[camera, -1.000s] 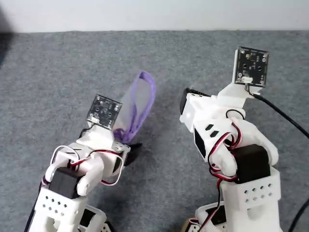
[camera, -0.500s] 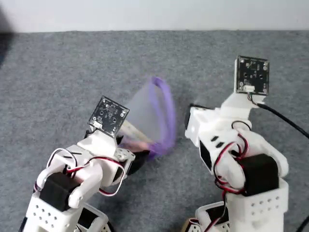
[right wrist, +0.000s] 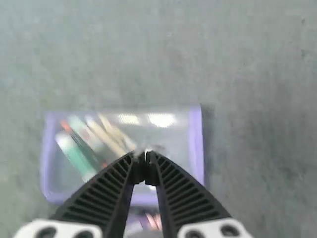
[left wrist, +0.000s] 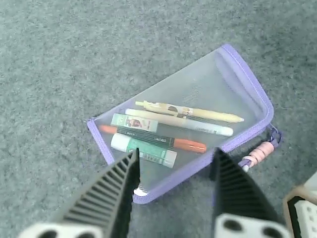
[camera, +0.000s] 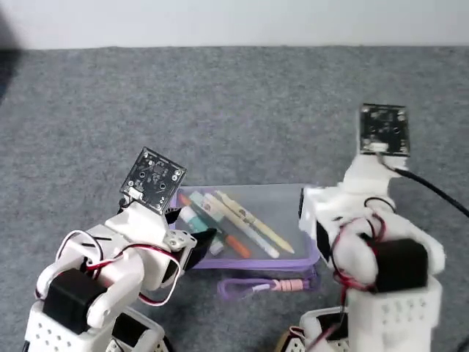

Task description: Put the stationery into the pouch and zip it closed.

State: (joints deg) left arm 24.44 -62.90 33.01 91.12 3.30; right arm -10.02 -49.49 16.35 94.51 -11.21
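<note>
The clear pouch (camera: 287,209) with purple trim lies flat on the grey carpet between the two arms. Inside it are several pens (camera: 242,220) and a green glue stick (left wrist: 143,149). Its purple strap with a pink piece (camera: 286,285) trails off the near edge. In the left wrist view my left gripper (left wrist: 173,166) hangs open above one end of the pouch (left wrist: 213,84), holding nothing. My right gripper (right wrist: 145,163) is shut, its tips above the right end of the pouch (right wrist: 173,134). In the high view the left gripper's dark jaw (camera: 199,240) sits at the pouch's left end.
Grey carpet (camera: 242,110) covers the table, with a pale wall strip along the far edge. Both arm bodies crowd the near edge, and a black cable (camera: 440,194) runs off to the right.
The pouch was held up on edge in the left gripper and swung right; now it lies flat on the carpet, released. The right arm has drawn back toward the near edge.
</note>
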